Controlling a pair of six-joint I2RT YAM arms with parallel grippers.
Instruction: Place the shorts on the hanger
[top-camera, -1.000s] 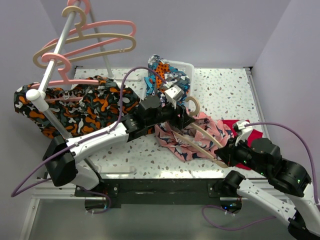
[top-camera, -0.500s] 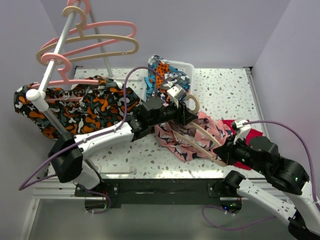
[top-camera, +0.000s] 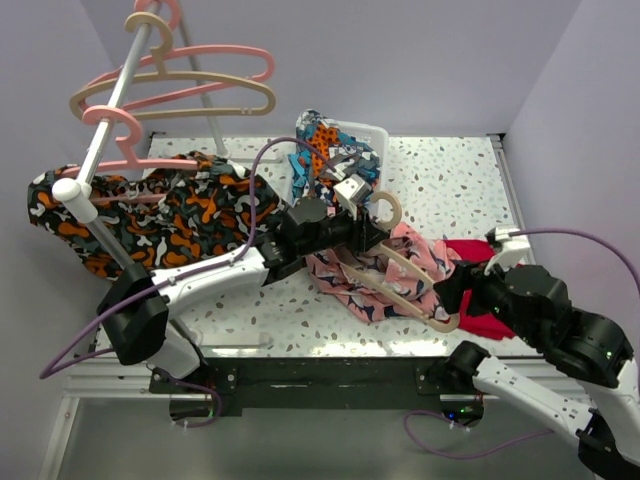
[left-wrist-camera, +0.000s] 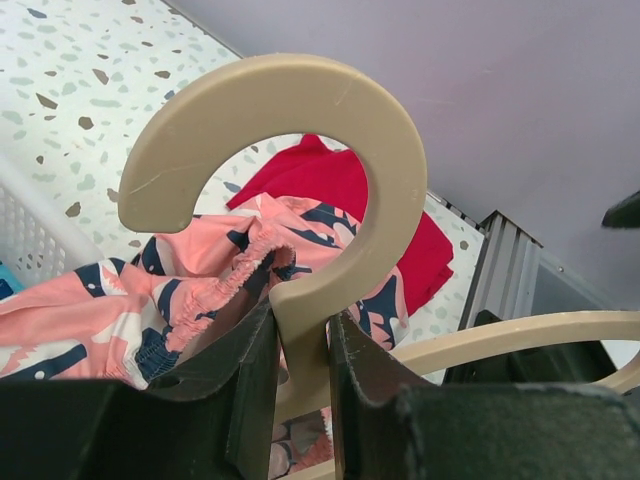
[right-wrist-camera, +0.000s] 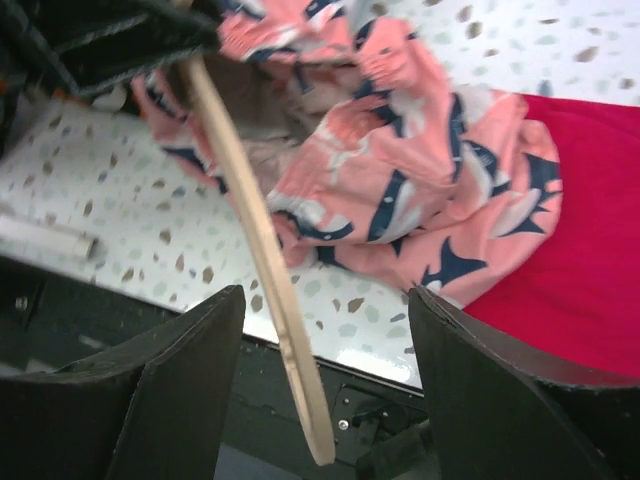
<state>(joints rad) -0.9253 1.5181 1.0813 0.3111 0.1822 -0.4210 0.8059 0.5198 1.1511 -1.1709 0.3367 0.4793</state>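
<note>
The beige hanger (top-camera: 410, 275) lies tilted over the salmon-pink printed shorts (top-camera: 345, 285) in the middle of the table. My left gripper (top-camera: 365, 232) is shut on the hanger's neck just below its round hook (left-wrist-camera: 300, 90), both fingers pressed against the plastic. The shorts (left-wrist-camera: 120, 300) bunch up behind the hook. My right gripper (right-wrist-camera: 325, 300) is open at the hanger's lower right end. That beige arm (right-wrist-camera: 250, 220) runs down between the wide-apart fingers without touching either, and the shorts (right-wrist-camera: 400, 170) lie just beyond.
A plain red cloth (top-camera: 487, 322) lies under the right side of the shorts. A black-orange garment (top-camera: 160, 210) hangs on the rack at left, with pink and beige hangers (top-camera: 170, 85) above it. A white basket of clothes (top-camera: 335, 145) stands at the back.
My right gripper has opened and let go of the hanger's end. My left gripper has closed on the hanger's neck. The hanger's hook has stayed about where it was.
</note>
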